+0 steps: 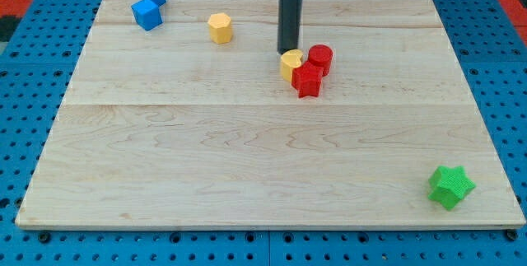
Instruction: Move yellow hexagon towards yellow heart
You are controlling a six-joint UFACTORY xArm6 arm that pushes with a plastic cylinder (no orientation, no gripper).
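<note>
The pale wooden tabletop (247, 159) fills most of the view and lies on a blue pegboard surface (25, 93) that shows around its edges. The dark rod (289, 15) comes down from the view's top, a little right of centre; the arm carries no gripper, so there is nothing to open or close. My tip (287, 51) sits at the upper edge of a yellow block (290, 64), touching it or just above it; that block's shape is hard to make out, since the rod and its neighbours hide part of it. Pressed against the yellow block on the view's right are a red star-like block (307, 79) and, just above that one, a red cylinder (320, 57), so the three form a tight cluster. The yellow hexagon (220, 28) stands apart, to the view's upper left of the cluster and well clear of my tip. Two blue blocks (148, 7) sit touching in the tabletop's upper left corner. A green star (450, 187) rests alone near the lower right corner.
</note>
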